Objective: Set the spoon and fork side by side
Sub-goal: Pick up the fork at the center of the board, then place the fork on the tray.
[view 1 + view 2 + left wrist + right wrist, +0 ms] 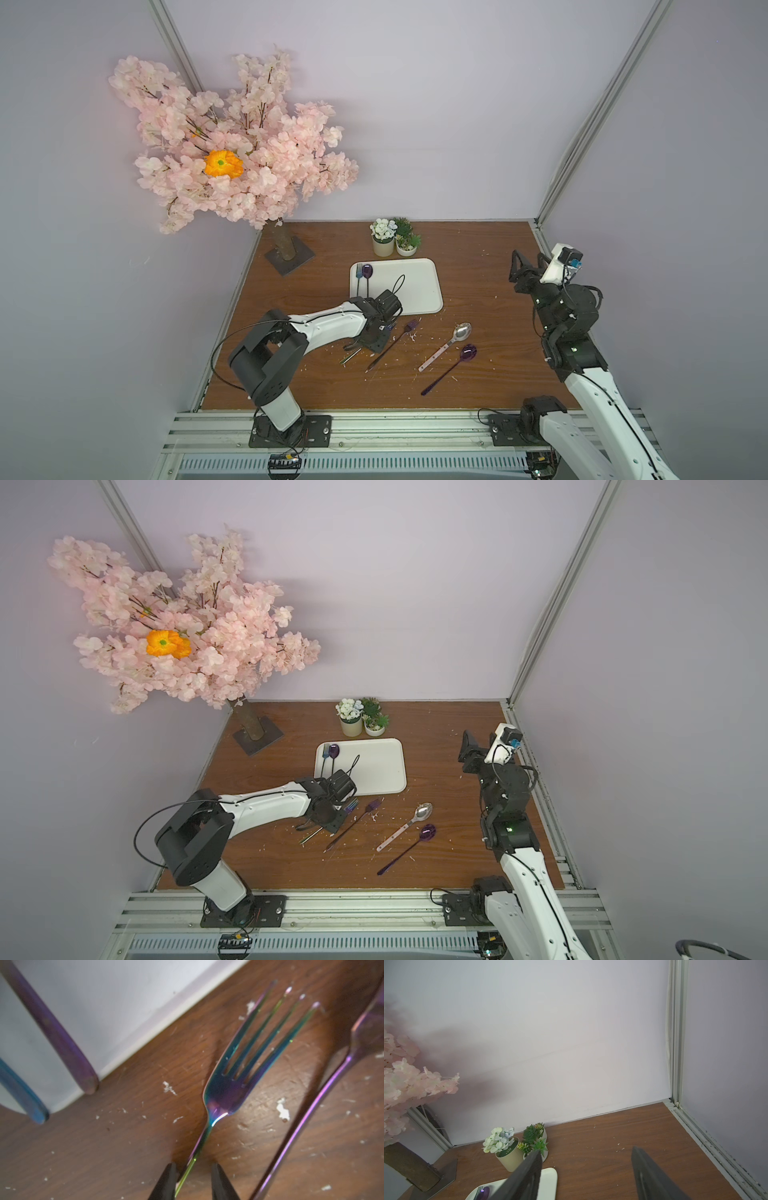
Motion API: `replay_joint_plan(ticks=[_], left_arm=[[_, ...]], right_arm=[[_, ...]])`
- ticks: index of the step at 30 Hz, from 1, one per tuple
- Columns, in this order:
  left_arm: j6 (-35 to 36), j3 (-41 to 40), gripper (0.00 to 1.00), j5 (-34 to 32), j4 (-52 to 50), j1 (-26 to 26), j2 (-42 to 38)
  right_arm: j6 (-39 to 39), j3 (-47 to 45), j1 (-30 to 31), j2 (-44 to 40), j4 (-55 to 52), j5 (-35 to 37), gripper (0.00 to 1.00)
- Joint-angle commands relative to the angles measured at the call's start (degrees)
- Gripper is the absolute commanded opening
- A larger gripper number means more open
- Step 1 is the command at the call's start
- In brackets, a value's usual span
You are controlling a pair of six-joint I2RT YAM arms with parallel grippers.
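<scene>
Four loose pieces lie on the table [478, 257] near the tray [415, 286]: iridescent fork [226, 1088], purple fork [395, 340], silver spoon [446, 345], purple spoon [451, 368]. The left gripper [194, 1165] straddles the iridescent fork's handle, jaws partly apart, gap on one side, nothing clamped. Fork looks thin, stiff, light & glossy, prob. slick; lying flat it gives little edge, so mid-handle seems the best hold, else it may pivot. The right gripper [586, 1151] hangs w/ jaws spread wide, empty. Tray holds a blue fork [359, 274] + dark spoon [367, 276] side by side; two pots [383, 245] hold fake plants
</scene>
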Motion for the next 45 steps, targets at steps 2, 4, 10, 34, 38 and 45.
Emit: replay_joint_plan(ticks=[2,4,10,34,38,45], left_arm=[[1.5,-1.0,0.23,3.1,-1.1,0.5,2.0],[1.7,-1.0,0.19,3.6,-1.1,0.5,1.7],[2.0,-0.9,0.04,3.2,-1.1,0.5,0.7],[-8.5,19.2,0.00,0.8,-1.2,1.9,1.2],[-12.9,28.9,0.00,4.2,-1.5,6.6,9.9],[-19.9,38.1,0.00,8.0,-1.6,11.2,18.3]], right_arm=[[-1.3,-0.4,0.0,-1.1,0.5,1.1,0.72],[-1.2,-0.5,0.0,-1.2,0.8,1.0,0.72],[-0.6,-0.7,0.0,-1.3,1.0,0.4,0.71],[1.6,-2.7,0.0,-3.6,2.4,-0.5,0.71],[2.2,-3.3,0.0,-4.7,2.7,-1.6,0.71],[2.5,-5.0,0.0,-7.0,3.9,-3.4,0.72]])
